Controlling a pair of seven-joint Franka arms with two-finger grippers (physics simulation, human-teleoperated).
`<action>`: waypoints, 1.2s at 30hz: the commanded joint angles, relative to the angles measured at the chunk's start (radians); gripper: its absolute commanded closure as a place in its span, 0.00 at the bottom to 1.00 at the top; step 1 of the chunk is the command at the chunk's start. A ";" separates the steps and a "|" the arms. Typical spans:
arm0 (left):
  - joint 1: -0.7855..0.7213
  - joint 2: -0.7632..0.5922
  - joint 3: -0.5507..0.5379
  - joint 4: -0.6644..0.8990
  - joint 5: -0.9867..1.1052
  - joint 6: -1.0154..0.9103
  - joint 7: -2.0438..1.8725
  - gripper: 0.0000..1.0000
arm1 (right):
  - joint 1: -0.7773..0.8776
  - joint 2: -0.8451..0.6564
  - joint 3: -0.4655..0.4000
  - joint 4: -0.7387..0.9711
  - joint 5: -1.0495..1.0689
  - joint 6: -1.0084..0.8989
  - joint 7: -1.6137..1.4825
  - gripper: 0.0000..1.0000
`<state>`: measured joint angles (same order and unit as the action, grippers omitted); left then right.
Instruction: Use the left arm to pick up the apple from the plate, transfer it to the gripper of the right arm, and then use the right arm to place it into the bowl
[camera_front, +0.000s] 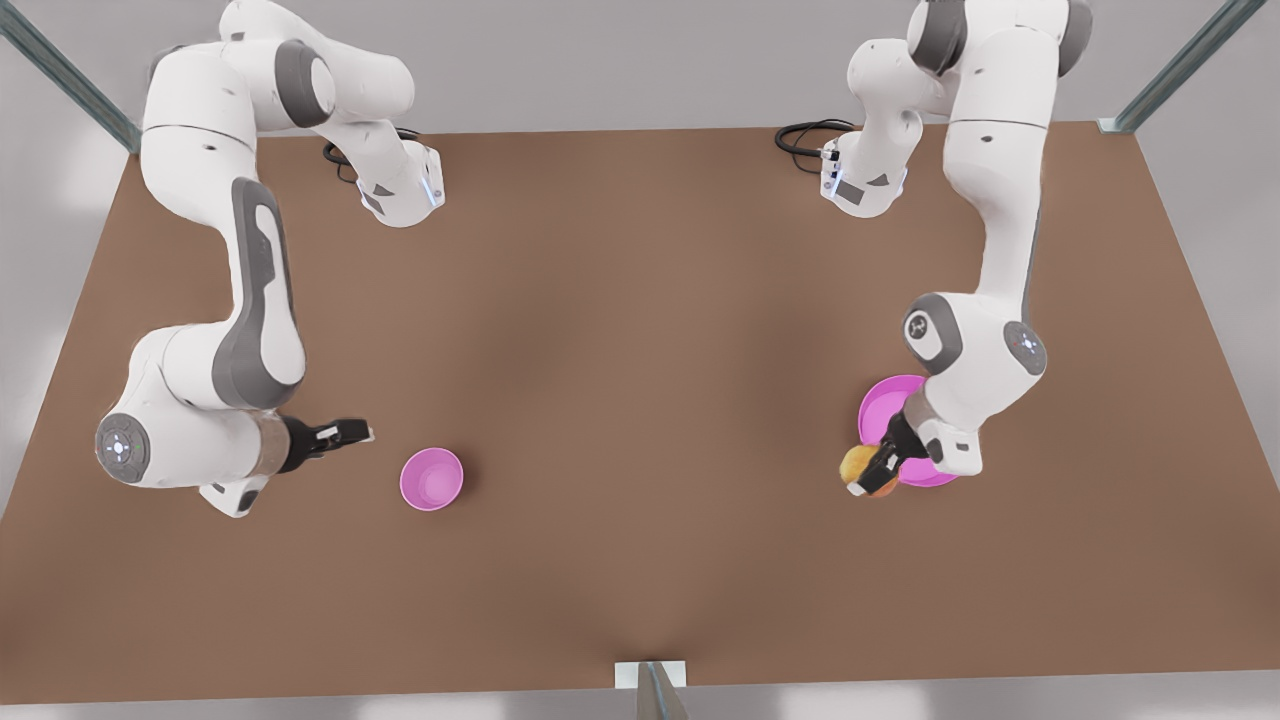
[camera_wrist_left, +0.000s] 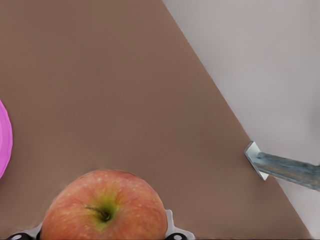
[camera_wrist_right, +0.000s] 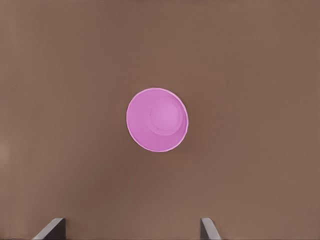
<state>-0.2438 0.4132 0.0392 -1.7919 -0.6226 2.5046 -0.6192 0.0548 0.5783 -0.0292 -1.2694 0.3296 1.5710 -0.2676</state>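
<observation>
My left gripper (camera_front: 872, 476) is on the front view's right and is shut on the red-yellow apple (camera_front: 855, 463). It holds the apple just past the rim of the pink plate (camera_front: 885, 400), on the side toward the table's middle. In the left wrist view the apple (camera_wrist_left: 105, 210) sits between the left gripper's (camera_wrist_left: 100, 235) pads, stem toward the camera, with the plate's edge (camera_wrist_left: 4, 140) beside it. The right gripper (camera_front: 350, 433) hovers open on the front view's left, a short way from the small pink bowl (camera_front: 432, 478). The bowl (camera_wrist_right: 157, 120) lies ahead of the open right gripper (camera_wrist_right: 131, 229).
The brown table (camera_front: 640, 350) spans the view. A metal frame post (camera_wrist_left: 285, 167) stands at the table's edge near the left arm. Another bracket (camera_front: 650, 685) sits at the front edge. Black cables (camera_front: 805, 135) lie by the arm bases at the back.
</observation>
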 joint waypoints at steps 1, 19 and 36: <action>0.000 0.033 -0.038 0.078 -0.330 -0.049 0.007 0.08 | -0.001 0.086 0.003 0.065 0.327 0.004 -0.682 0.00; -0.193 0.253 -0.251 0.350 -1.212 0.154 0.671 0.07 | -0.073 0.336 0.466 0.096 0.669 0.567 -1.691 0.00; -0.223 0.306 -0.252 0.381 -1.456 0.151 1.099 0.07 | -0.095 0.327 0.647 0.018 0.758 0.724 -1.670 0.00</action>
<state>-0.4662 0.7208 -0.2132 -1.4118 -2.0279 2.6541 0.1246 -0.0343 0.9113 0.6107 -1.2405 1.0697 2.2701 -1.6659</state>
